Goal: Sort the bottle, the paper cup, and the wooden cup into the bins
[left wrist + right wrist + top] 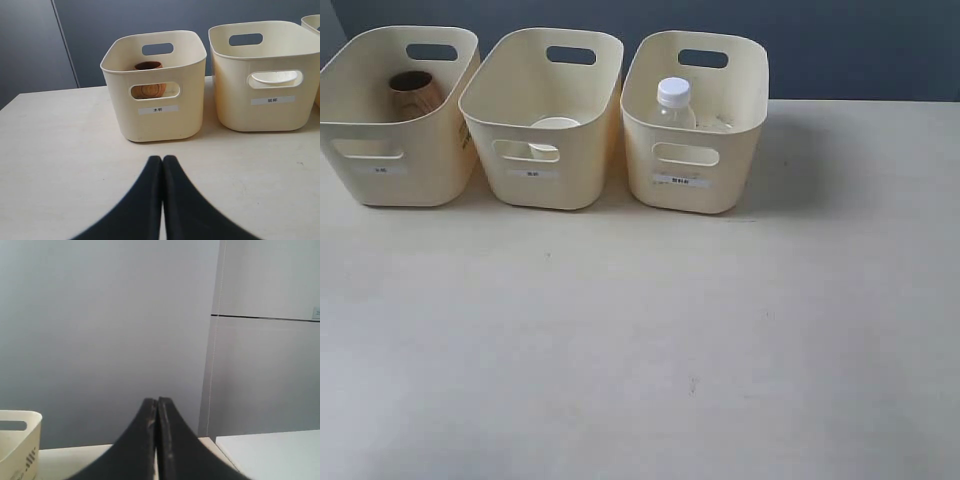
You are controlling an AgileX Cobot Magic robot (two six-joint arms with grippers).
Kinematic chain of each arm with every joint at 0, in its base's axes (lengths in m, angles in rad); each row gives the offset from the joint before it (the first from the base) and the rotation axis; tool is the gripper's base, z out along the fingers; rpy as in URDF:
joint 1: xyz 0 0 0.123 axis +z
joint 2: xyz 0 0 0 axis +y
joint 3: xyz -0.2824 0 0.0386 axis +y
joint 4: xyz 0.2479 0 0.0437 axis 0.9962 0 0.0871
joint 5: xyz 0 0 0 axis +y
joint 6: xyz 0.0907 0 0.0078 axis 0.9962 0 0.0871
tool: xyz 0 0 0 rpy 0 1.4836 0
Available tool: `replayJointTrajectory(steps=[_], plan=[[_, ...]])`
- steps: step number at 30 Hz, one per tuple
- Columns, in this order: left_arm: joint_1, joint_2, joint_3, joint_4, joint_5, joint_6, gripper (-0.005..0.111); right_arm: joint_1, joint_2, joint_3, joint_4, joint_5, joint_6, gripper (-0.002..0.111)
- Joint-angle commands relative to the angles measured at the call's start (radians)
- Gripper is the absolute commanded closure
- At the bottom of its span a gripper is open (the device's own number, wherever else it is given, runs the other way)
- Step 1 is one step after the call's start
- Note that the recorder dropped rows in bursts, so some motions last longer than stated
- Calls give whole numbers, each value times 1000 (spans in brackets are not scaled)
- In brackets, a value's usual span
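Standing in a row at the table's (650,340) far edge, three bins each hide most of their contents. In the left bin (395,170) only the upper part of the wooden cup (413,93) clears the wall; it stands upright, mouth up, a strip of its grain also showing through the handle slot in the left wrist view. In the middle bin (542,170) the paper cup (555,125) shows only its white rim, and I cannot tell which way it lies. In the right bin (695,170) the bottle (673,103) stands upright, cap on top, its body largely masked. Label text is too small to read in the exterior view, but legible on two bins in the left wrist view. Neither arm appears in the exterior view. The left gripper (162,159) is pressed closed, empty, hanging over bare table. The right gripper (157,401) is likewise closed, empty, aimed at a wall.
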Motion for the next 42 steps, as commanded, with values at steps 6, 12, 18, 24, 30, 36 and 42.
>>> replayJointTrajectory(steps=[6, 12, 18, 24, 30, 36, 42], plan=[[-3, 3, -1, 0, -14, -3, 107, -6, -20, 294, -267, -259, 258, 109], [-3, 3, -1, 0, -14, -3, 107, 71, -20, 397, -264, -310, 267, 109], [-3, 3, -1, 0, -14, -3, 107, 149, -20, 397, -268, -281, 260, 109], [-3, 3, -1, 0, -14, -3, 107, 149, -20, 397, -261, -278, 260, 109], [-3, 3, -1, 0, -14, -3, 107, 149, -20, 397, -257, -261, 260, 109], [-3, 3, -1, -2, -14, -3, 107, 149, -20, 397, -257, -261, 260, 109], [-3, 3, -1, -2, -14, -3, 107, 149, -20, 397, -257, -261, 260, 109]])
